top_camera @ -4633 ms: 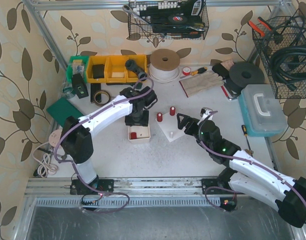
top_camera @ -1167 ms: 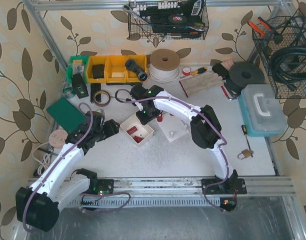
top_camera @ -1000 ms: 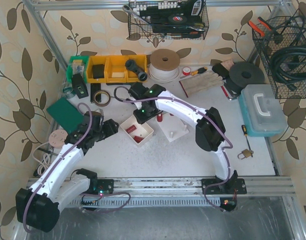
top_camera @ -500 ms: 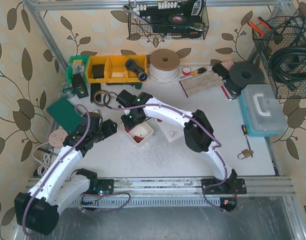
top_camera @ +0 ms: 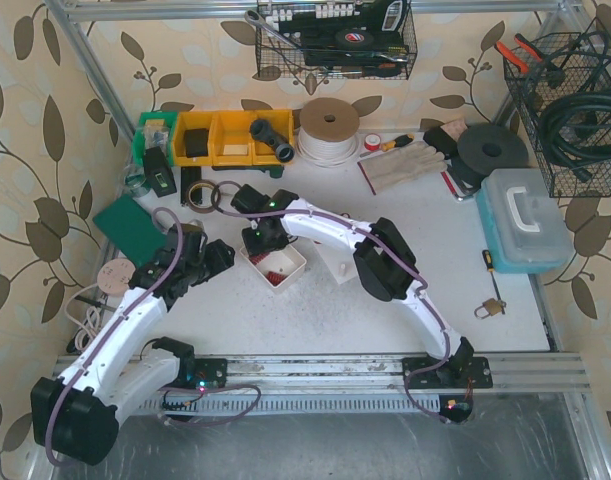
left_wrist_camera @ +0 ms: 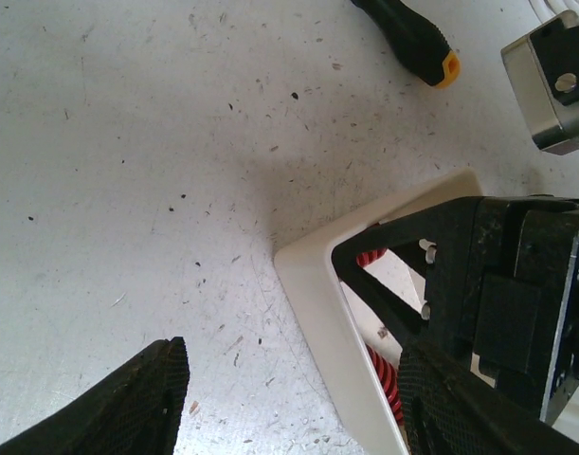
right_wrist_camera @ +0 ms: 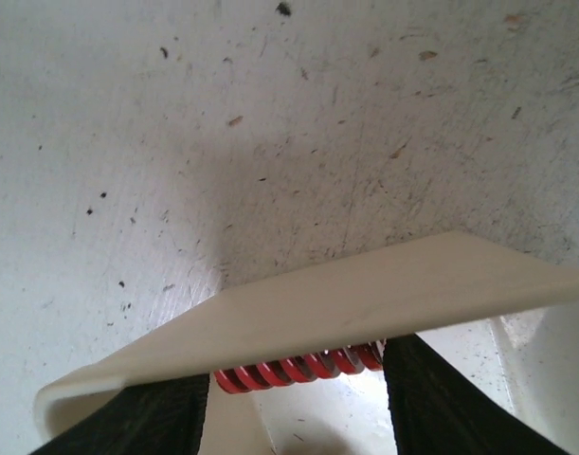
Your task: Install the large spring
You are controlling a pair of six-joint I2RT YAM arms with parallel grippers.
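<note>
- My right pincer (right_wrist_camera: 298, 403) is reached across the table (left_wrist_camera: 128, 142) and sits low inside the white tray (right_wrist_camera: 365, 303).
- The red spring (right_wrist_camera: 298, 368) lies on its side in the tray. It spans the gap between the pincer's two black fingers (right_wrist_camera: 128, 417), with its ends right up against them.
- The tray wall hides the contact, so I cannot tell whether this pincer is clamped on the spring or only flanking it.
- My left pincer (left_wrist_camera: 289, 417) hovers over the table just beside a corner of the tray. Its fingers are wide apart with nothing between them.
- A black tool handle with an orange end (left_wrist_camera: 407, 38) lies on the table beyond the tray, apart from it.
</note>
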